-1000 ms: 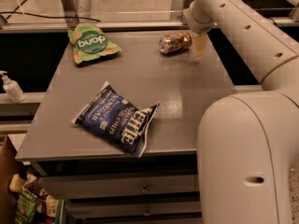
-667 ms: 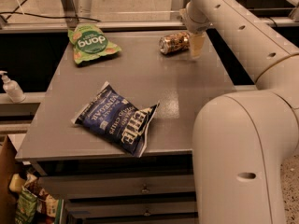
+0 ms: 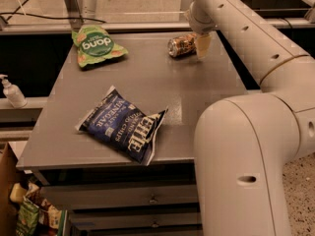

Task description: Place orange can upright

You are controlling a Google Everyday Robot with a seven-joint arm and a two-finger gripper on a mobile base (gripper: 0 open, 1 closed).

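Note:
The orange can (image 3: 181, 45) lies on its side at the far right of the grey table (image 3: 147, 82), its silver end facing left. My gripper (image 3: 202, 44) hangs down from the white arm right at the can's right end, low over the tabletop. Whether it touches the can does not show. The arm's wrist hides the gripper's upper part.
A blue chip bag (image 3: 123, 125) lies flat near the table's front. A green chip bag (image 3: 96, 45) lies at the far left corner. The arm's large white elbow (image 3: 246, 166) fills the near right. A soap bottle (image 3: 12, 92) stands on a ledge to the left.
The gripper has shifted a little to the left, closer to the can's right end. The can and both bags lie where they were.

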